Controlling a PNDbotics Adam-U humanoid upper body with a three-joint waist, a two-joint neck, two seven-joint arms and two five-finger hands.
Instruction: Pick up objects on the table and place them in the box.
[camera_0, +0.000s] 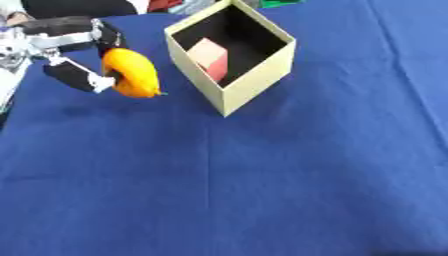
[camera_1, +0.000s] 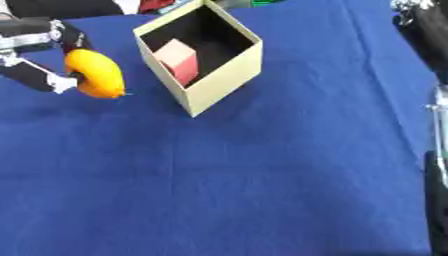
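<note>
Pinching a smooth orange-yellow fruit (camera_0: 131, 72), perhaps a mango, my left hand (camera_0: 74, 55) holds it above the blue cloth (camera_0: 262, 190), just left of the open cream box (camera_0: 254, 75) containing a pink block (camera_0: 210, 57).

Orange fruit (camera_0: 131, 72) in a black hand (camera_0: 74, 55) with white parts; tan box (camera_0: 254, 75), black inside, pink block (camera_0: 210, 56); plain blue cloth (camera_0: 262, 190).
</note>
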